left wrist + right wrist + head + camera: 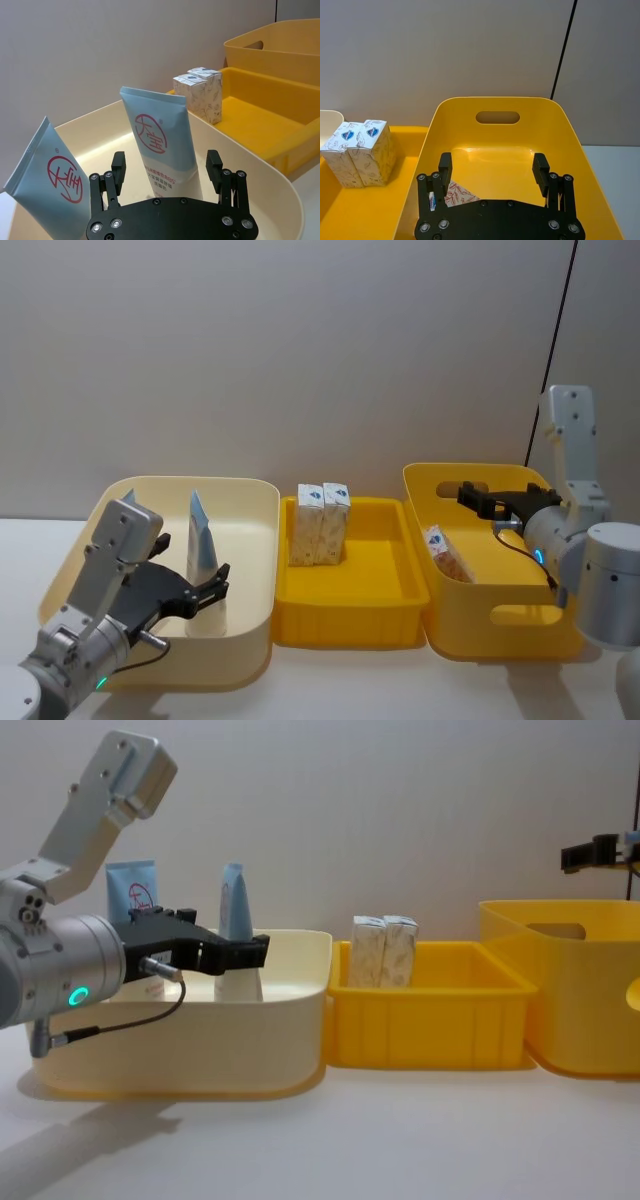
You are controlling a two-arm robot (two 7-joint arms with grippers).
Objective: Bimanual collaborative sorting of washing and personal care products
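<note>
Our left tool [166, 162] is released, spread by one tube [162, 135]; a second tube [55, 185] stands beside it, both in the cream bin [250, 540]. Our right tool [492, 167], released too, hovers over the yellow bin [500, 620] holding one carton [457, 194]. Two cartons [362, 150] stand in the tray [380, 585] between the bins.

Head camera: I get only the tip of the second tall pale-blue squeeze tube [128, 497]; the left arm's grey wrist housing [118, 540] covers the rest. Left wrist camera: that tube runs off the lower edge, and the black left gripper [166, 157] hides the base of the nearer pale-blue squeeze tube [162, 135]. Right wrist camera: the small white carton printed peach and red [456, 194] lies mostly behind the right gripper [492, 160]. Chest camera: the right gripper is cut by the edge, and the rounded cream plastic bin [250, 1030] walls off both tubes' lower parts. Print on the two upright white cartons [322, 523] is too small for me to read.
</note>
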